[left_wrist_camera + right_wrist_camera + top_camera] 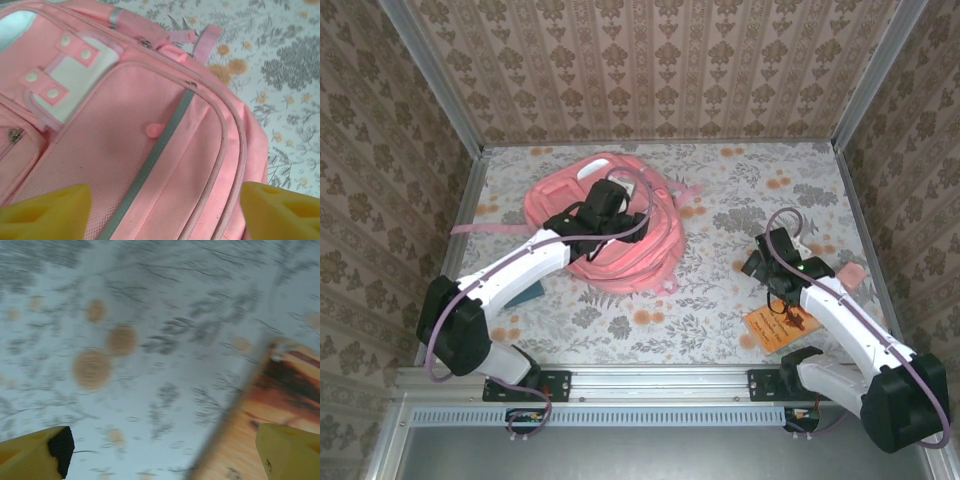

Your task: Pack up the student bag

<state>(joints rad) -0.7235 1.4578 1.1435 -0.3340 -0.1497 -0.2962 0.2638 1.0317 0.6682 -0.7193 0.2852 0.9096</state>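
A tabletop (740, 200) covered in grey-and-orange floral print, walled by brown patterned wallpaper (650, 60). At 4 o'clock, near the front edge, lies a flat orange booklet (775, 328) with dark markings. A small pale pink block (852, 272) sits at 3 o'clock. A teal flat item (528, 293), partly hidden, lies at 8 o'clock.

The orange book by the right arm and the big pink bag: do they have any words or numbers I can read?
orange book: dark marks on its cover, too small in the top view and too blurred in the right wrist view to read.
student bag: no words, numbers or logo on the pockets and patches that show.
So no text here can be read.
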